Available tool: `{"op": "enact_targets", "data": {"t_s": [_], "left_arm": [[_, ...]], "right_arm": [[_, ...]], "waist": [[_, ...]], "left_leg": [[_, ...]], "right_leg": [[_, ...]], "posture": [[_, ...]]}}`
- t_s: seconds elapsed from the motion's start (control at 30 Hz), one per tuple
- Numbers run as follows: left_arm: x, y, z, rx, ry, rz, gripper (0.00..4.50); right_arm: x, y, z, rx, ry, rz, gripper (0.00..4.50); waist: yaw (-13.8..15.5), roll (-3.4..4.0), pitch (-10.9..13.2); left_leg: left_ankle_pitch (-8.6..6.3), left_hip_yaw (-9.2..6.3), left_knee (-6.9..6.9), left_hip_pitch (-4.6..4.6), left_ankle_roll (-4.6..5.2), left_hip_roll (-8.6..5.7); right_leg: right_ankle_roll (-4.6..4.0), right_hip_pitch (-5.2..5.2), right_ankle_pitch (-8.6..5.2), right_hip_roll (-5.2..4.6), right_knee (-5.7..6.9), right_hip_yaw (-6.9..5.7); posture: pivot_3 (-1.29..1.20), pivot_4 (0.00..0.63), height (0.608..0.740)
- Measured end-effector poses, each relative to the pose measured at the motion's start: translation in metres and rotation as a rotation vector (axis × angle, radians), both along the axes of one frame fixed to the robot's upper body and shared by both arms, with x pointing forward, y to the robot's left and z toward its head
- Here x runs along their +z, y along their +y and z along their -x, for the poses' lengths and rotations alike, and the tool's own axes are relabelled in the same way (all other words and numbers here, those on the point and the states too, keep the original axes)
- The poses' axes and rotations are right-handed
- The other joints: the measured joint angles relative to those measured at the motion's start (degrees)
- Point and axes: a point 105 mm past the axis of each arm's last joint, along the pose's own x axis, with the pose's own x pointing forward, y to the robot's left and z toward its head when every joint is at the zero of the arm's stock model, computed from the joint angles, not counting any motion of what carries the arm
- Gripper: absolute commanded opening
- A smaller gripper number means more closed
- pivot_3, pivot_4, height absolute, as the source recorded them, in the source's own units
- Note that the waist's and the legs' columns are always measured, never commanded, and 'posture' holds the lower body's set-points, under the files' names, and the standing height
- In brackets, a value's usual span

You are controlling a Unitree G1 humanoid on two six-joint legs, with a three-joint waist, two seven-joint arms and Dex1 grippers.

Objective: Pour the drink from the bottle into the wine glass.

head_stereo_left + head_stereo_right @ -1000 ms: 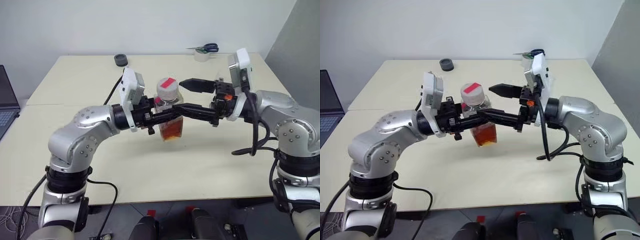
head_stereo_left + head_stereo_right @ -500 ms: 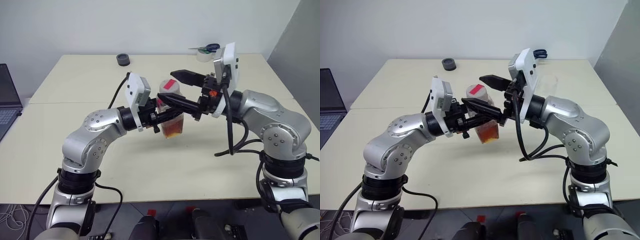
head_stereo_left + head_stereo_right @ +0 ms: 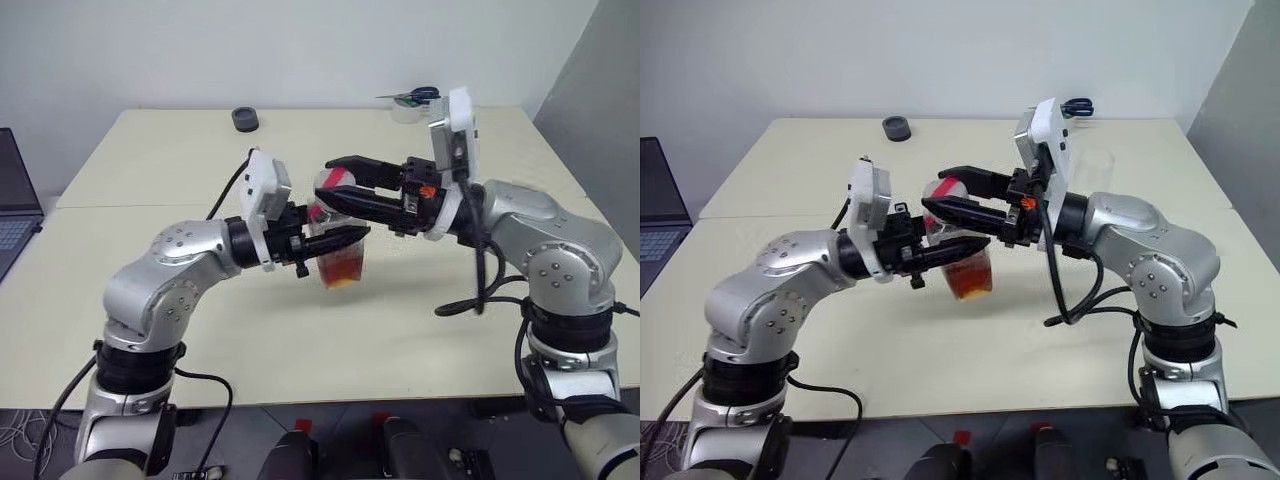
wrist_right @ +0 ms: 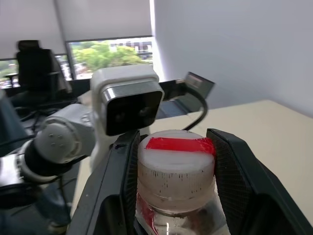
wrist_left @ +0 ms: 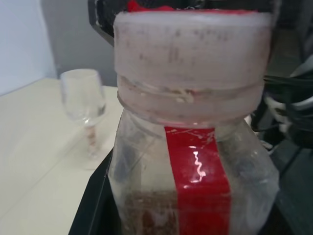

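The bottle (image 3: 340, 250) hangs above the table, upright, with the reddish drink (image 3: 343, 268) in its lower part. My left gripper (image 3: 345, 240) is shut on its body from the left, and a black finger (image 5: 93, 205) shows beside the red label strip (image 5: 200, 171). From the right, my right gripper (image 3: 325, 182) reaches level over the bottle's top. Its two fingers press on either side of the white cap (image 4: 175, 166), which bears a red patch. The wine glass (image 5: 83, 98) stands empty on the table beyond the bottle.
A dark round ring (image 3: 243, 119) lies at the table's far edge, and scissors with a tape roll (image 3: 410, 100) sit at the back right. A laptop (image 3: 15, 215) stands off the left side. The cream table (image 3: 420, 340) is bare in front of the arms.
My right gripper has moved over the cap and its fingers have closed in on it. The left gripper still holds the bottle in about the same place.
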Motion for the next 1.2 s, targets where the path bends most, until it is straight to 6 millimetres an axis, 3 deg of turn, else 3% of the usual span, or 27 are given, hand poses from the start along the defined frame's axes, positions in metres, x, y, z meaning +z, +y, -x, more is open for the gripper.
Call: {"op": "enact_targets", "data": {"t_s": [0.17, 0.37, 0.4, 0.6, 0.97, 1.2], "left_arm": [[0.021, -0.003, 0.011, -0.091, -0.017, 0.018, 1.76], [0.02, 0.0, 0.013, -0.121, -0.006, -0.021, 1.76], [0.019, 0.001, 0.014, -0.122, -0.004, -0.028, 1.76], [0.01, -0.006, 0.016, -0.164, 0.014, -0.063, 1.76], [0.008, -0.003, 0.008, -0.139, 0.022, -0.046, 1.76], [0.005, -0.003, 0.004, -0.145, 0.023, -0.046, 1.76]], "right_arm": [[0.019, 0.001, 0.005, 0.158, -0.022, 0.006, 1.82], [0.019, 0.0, 0.004, 0.217, -0.026, 0.032, 1.82], [0.018, 0.0, 0.004, 0.221, -0.023, 0.04, 2.56], [0.013, -0.005, -0.003, 0.178, -0.008, 0.092, 4.47], [-0.007, -0.026, -0.003, -0.005, 0.062, 0.092, 4.47], [-0.001, -0.021, 0.004, -0.032, 0.009, 0.071, 4.47]], "waist": [[-0.04, 0.0, 0.0], [-0.03, 0.0, 0.0], [-0.02, 0.0, 0.0], [0.03, 0.0, 0.0], [0.14, -0.01, 0.01], [0.02, -0.01, 0.01]], "left_leg": [[0.0, -0.02, 0.02, 0.04, 0.01, -0.01], [0.0, -0.01, 0.0, 0.03, 0.0, 0.0], [0.0, -0.02, 0.0, 0.03, 0.0, 0.0], [0.0, -0.02, 0.0, 0.01, 0.0, -0.01], [0.0, -0.03, 0.0, -0.02, 0.0, 0.0], [0.0, -0.01, 0.0, 0.0, 0.0, 0.01]], "right_leg": [[0.0, 0.09, 0.0, 0.01, -0.03, -0.03], [0.0, 0.03, 0.0, 0.0, -0.03, 0.0], [0.0, 0.03, 0.0, 0.0, -0.03, 0.0], [0.0, 0.03, 0.0, -0.02, -0.04, 0.01], [0.0, 0.02, 0.0, -0.04, -0.06, 0.06], [0.0, 0.03, 0.0, -0.02, -0.06, 0.04]], "posture": [[0.0, 0.15, 0.74], [0.0, 0.15, 0.74], [0.0, 0.15, 0.74], [0.0, 0.15, 0.74], [0.0, 0.15, 0.74], [0.0, 0.15, 0.74]]}}
